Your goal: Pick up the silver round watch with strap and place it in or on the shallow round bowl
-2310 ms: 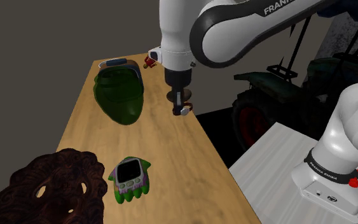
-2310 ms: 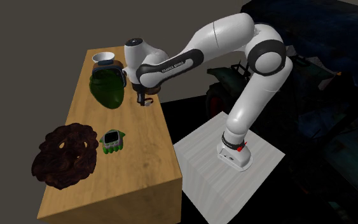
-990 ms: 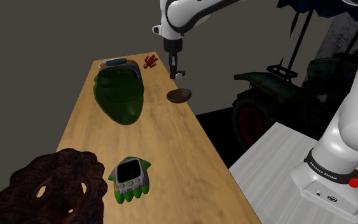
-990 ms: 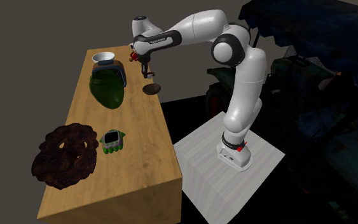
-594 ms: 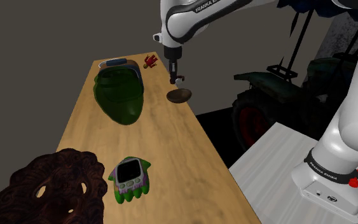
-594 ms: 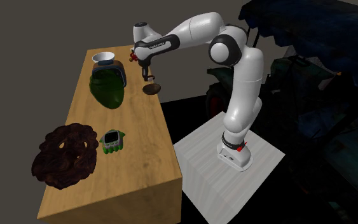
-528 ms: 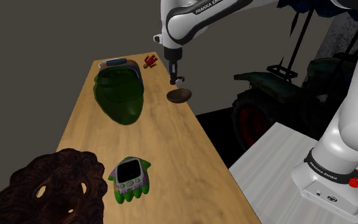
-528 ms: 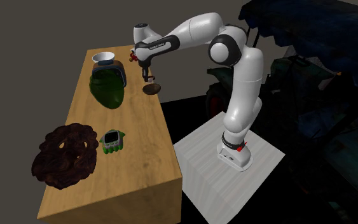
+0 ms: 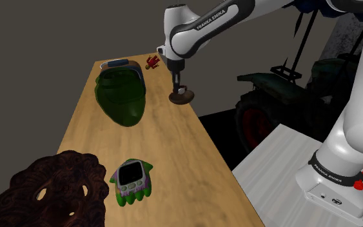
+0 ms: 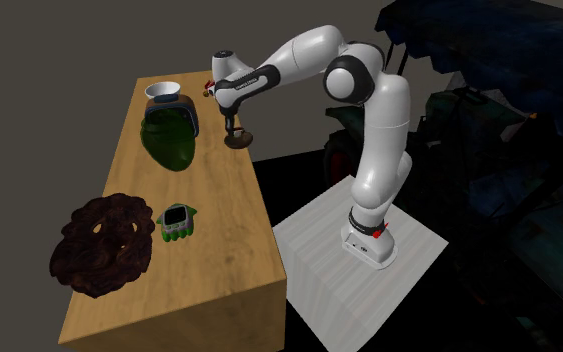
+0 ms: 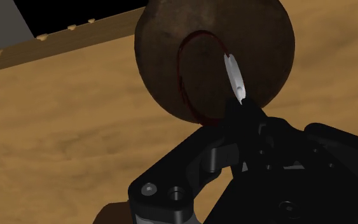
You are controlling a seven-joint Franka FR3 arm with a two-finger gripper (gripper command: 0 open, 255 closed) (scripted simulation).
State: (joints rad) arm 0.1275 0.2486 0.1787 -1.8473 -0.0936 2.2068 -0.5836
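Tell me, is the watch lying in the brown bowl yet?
Not yet: the gripper is shut on the watch, hanging it over the bowl. Whether it touches the bowl, cannot tell.

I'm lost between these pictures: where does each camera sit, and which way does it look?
Shoulder view: beside the stand, looking down along the wooden table; the arm reaches over to the brown bowl.
Second exterior view: farther off and higher, on the stand's side of the table; whole arm, stand and table.
Wrist view: on the hand, looking down past the gripper, shut on a silver watch, onto the bowl.
Shared: every view has the bowl; both outer views have the green toy.
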